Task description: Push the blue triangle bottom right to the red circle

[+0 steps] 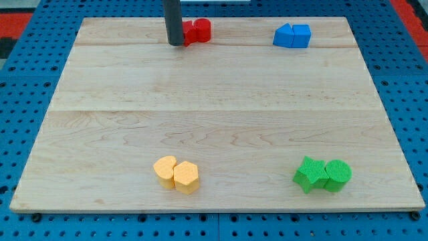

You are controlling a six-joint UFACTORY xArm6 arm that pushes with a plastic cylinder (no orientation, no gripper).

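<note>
My tip (176, 43), a bare rod with no jaws, touches the red blocks (196, 31) at 11 o'clock. Blue blocks (292, 35) at 1 o'clock, untouched. Approach step; next, swing round behind blue.

The light is bright and even over the whole wooden desk (214, 100), with no strong glare on it. Each block gives only a small soft shadow at its base, for example under the yellow blocks (176, 175). The picture is a little soft, without visible bending at the edges.
</note>
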